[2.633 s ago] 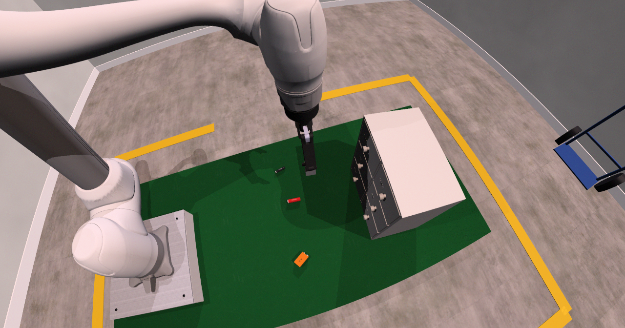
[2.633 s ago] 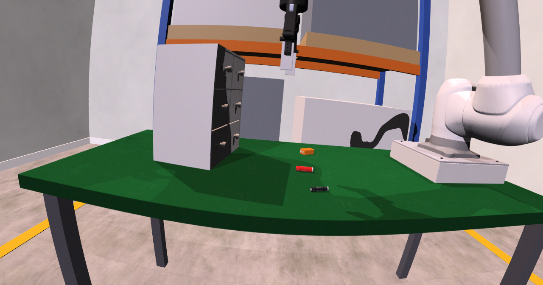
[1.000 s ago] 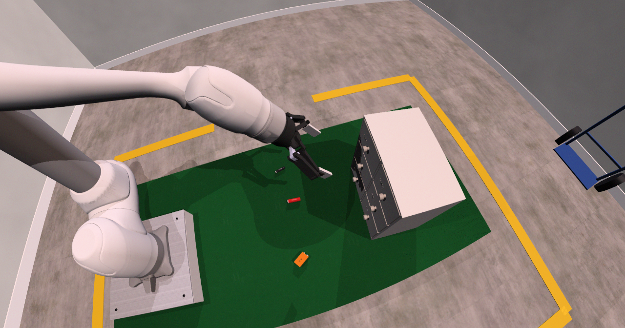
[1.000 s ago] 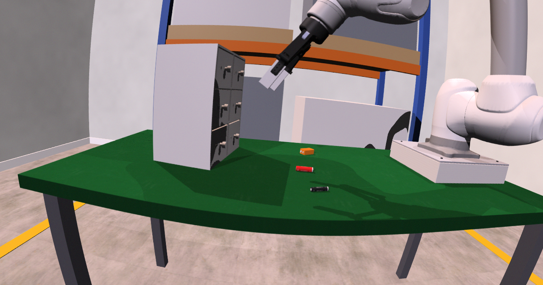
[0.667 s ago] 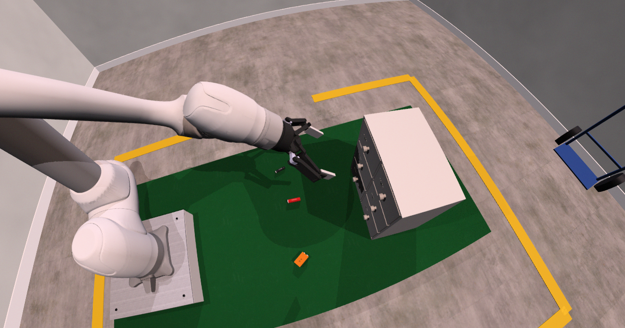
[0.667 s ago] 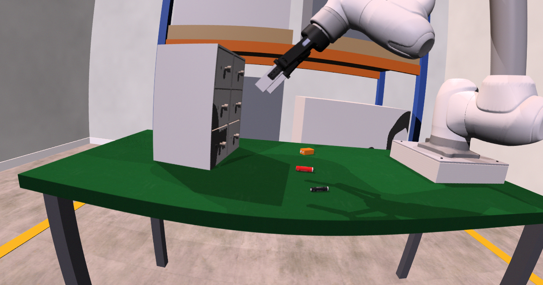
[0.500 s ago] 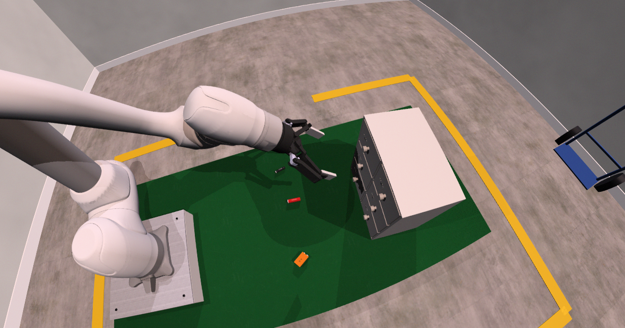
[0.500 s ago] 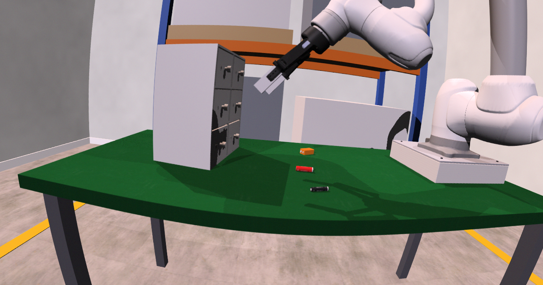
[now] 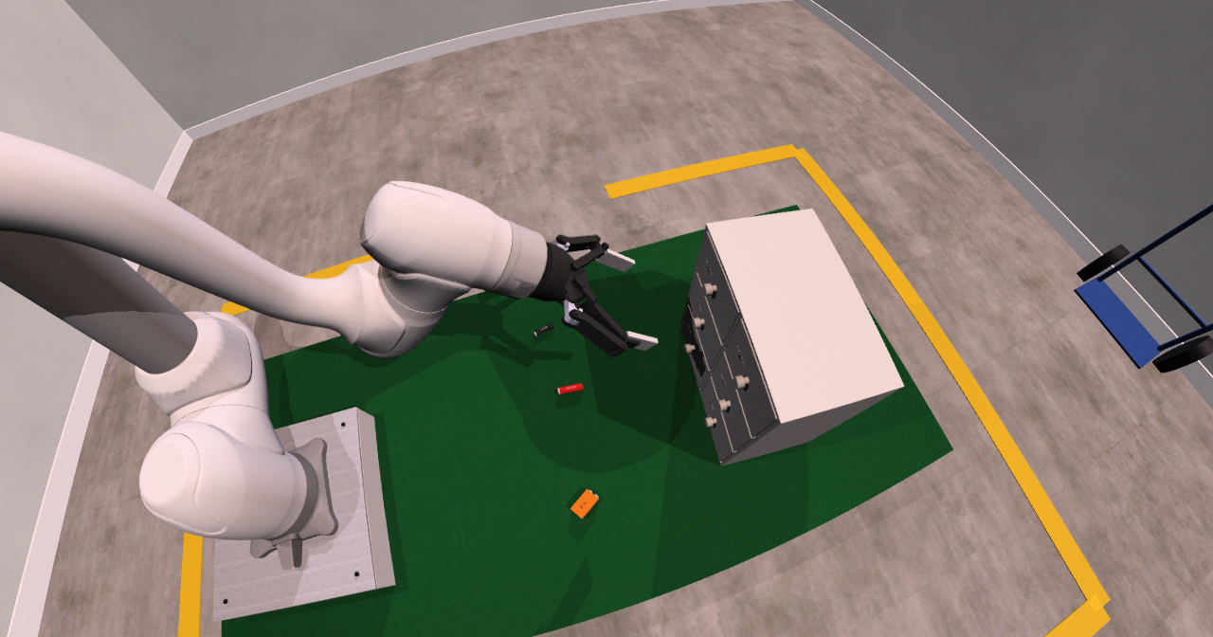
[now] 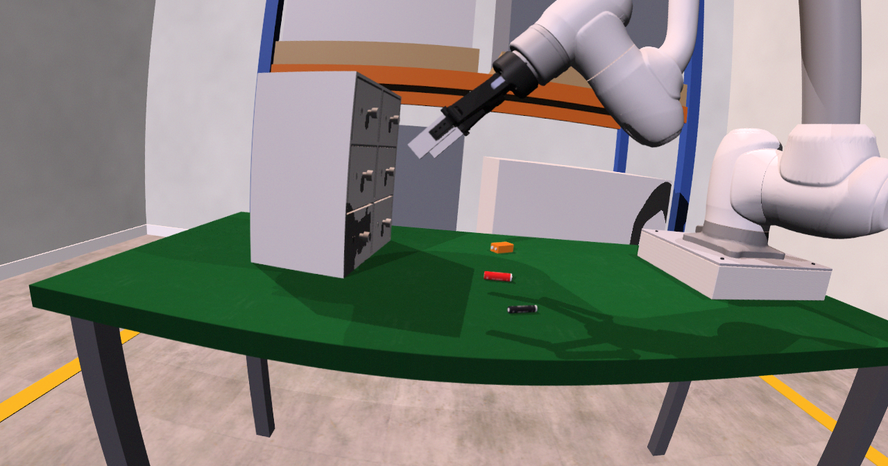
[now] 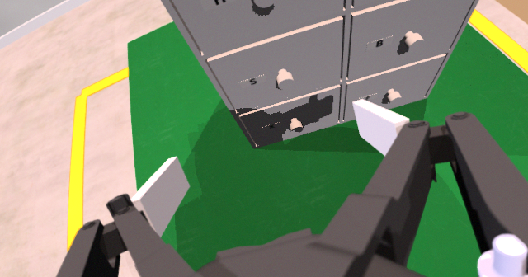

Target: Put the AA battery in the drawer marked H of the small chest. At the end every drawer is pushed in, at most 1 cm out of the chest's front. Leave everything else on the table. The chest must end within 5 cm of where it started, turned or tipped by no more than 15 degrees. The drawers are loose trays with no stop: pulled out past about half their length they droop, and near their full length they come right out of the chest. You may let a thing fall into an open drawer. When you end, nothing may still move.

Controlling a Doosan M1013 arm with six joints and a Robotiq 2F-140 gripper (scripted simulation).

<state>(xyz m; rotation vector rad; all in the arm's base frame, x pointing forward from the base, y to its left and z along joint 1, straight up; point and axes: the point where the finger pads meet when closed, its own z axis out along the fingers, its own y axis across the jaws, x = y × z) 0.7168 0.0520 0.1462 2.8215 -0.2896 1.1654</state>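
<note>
The chest (image 9: 801,311) (image 10: 301,165) stands upright, with no drawer visibly out. Drawer H (image 9: 725,311) (image 10: 361,129) (image 11: 231,25) is the top one of its column, at the upper left in the wrist view, with a pale knob. The red cylinder (image 9: 570,388) (image 10: 497,275), apparently the AA battery by its size, lies on the table; its label is unreadable. My gripper (image 9: 632,300) (image 10: 433,146) (image 11: 267,146) is open and empty. It hangs above the table in front of the chest, tilted down toward it, with its fingers apart from the knobs.
A thinner black battery (image 9: 542,329) (image 10: 522,308) and an orange block battery (image 9: 584,503) (image 10: 501,247) lie on opposite sides of the red one, on the green table (image 9: 475,446) (image 10: 205,320) (image 11: 247,194). Knobs of the other drawers stick out from the chest's front.
</note>
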